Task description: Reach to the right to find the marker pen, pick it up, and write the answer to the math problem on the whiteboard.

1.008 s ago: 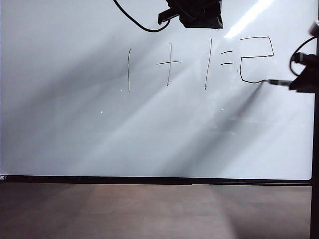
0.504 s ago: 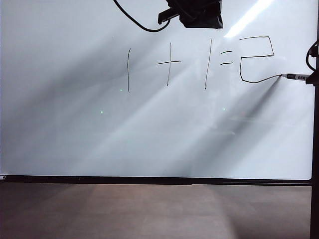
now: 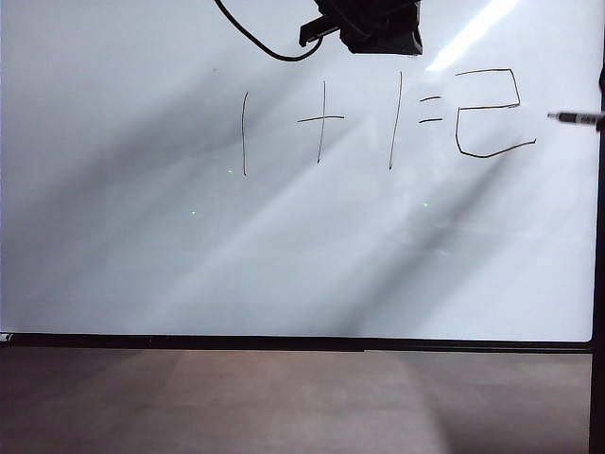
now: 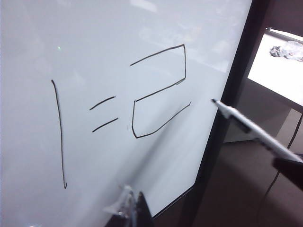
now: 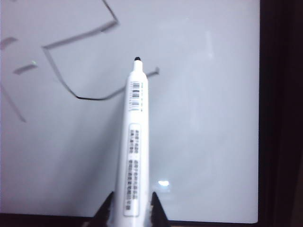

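Observation:
The whiteboard (image 3: pixel 284 255) fills the exterior view, with the math problem (image 3: pixel 321 121) in thin black strokes and an angular 2 (image 3: pixel 487 112) after the equals sign. At the board's right edge the marker pen (image 3: pixel 575 118) pokes in level, its tip a little above and right of the 2's last stroke. In the right wrist view my right gripper (image 5: pixel 131 208) is shut on the pen's white barrel (image 5: pixel 135 142). My left gripper (image 4: pixel 132 208) is shut and holds nothing, close to the board above and left of the 2 (image 4: pixel 158 92). The pen (image 4: pixel 251 130) also shows in that view.
A bulky black device with a cable (image 3: pixel 373 26) hangs over the board's top middle. The board's black frame (image 3: pixel 597 284) runs down the right side and along the bottom. A brown surface (image 3: pixel 284 407) lies below. A lit white surface (image 4: pixel 279 66) shows beyond the board's edge.
The pen drew the 2's bottom stroke to the right, then left the board and moved up and right. My right gripper has slid out of the exterior view; the left has not moved.

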